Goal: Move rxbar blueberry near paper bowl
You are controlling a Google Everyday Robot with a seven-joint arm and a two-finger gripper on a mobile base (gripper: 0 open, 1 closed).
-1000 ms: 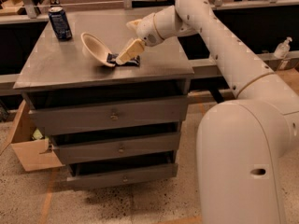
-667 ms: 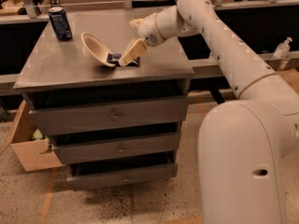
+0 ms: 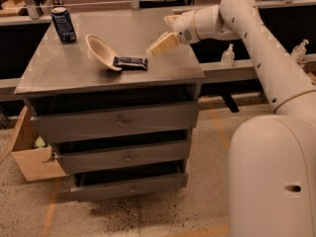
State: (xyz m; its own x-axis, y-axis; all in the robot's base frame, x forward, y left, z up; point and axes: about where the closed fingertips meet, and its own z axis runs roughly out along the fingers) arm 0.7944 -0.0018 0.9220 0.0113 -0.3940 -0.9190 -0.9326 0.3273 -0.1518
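**benchwatcher:** ok so where's the rxbar blueberry (image 3: 130, 62) at? I see it lying flat on the grey bench (image 3: 64, 75), long side running left to right, dark wrapper with the pale lettering facing up.

**armchair_ee:** yep, and its left end is right up against the paper bowl (image 3: 101, 51). It's touching the rim as far as I can see, but I can't tell if it's tucked under a bit. The bowl itself is tipped rather than sitting flat, with its inside facing up and toward the right.

**benchwatcher:** and the end effector (image 3: 156, 48)?

**armchair_ee:** it hangs over the right part of the bench, just right of the bar and a little above it, pointing down-left at it. It's not touching the bar, there's a strip of bare bench top between them. Spread or pressed together? spread, it's wide open.

**benchwatcher:** fair. The white arm (image 3: 252, 28) comes in from the right, arcing up from the big rounded base (image 3: 271, 177) in the lower right corner.

**armchair_ee:** other stuff: an upright blue can (image 3: 63, 23) at the bench's far left corner, well apart from the bowl. Three drawers (image 3: 118, 122) under the top, each with a dark gap above it. There's a cardboard box (image 3: 29, 159) on the floor at the left and two clear bottles (image 3: 227, 57) on the ledge behind the arm.
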